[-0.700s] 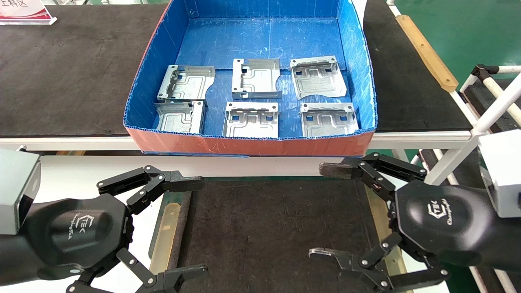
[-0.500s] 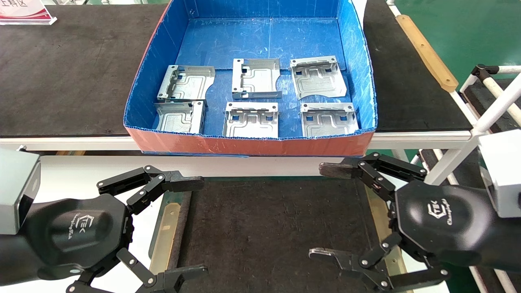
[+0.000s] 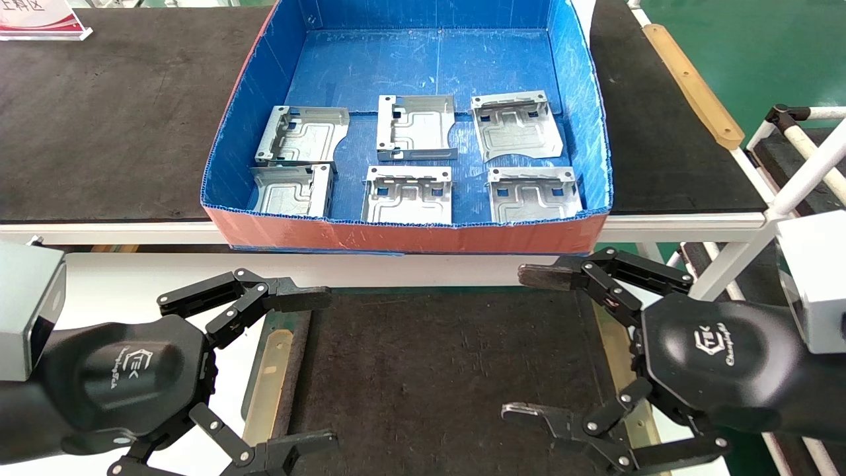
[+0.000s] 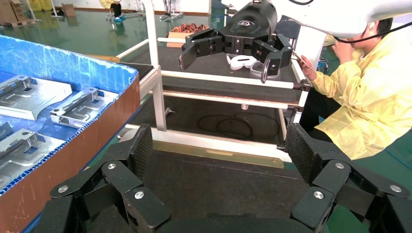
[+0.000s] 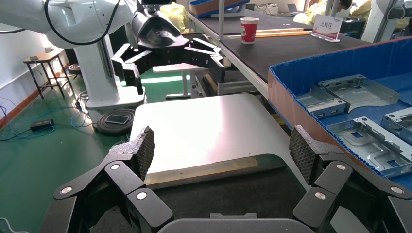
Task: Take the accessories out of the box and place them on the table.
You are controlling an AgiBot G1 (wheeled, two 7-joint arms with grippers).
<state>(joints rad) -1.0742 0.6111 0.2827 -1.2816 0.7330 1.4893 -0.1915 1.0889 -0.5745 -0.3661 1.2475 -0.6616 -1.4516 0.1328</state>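
Both grippers, left (image 3: pixel 310 367) and right (image 3: pixel 529 344), hang wide open at lower frame; brackets (image 3: pixel 406 194) crowd the box (image 3: pixel 403 235) front wall, risking a snag.

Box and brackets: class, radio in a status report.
Left gripper and right gripper open, empty, over the mat. Six brackets in the box. Path clear.

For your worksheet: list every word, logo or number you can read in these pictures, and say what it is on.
"TEK" logo, script line beneath unreadable: left claw housing.
Same logo: right claw housing.
"上料区": white sign on the bench.
Red-and-white sign: characters cut off, unreadable.
Red cup: print too small.
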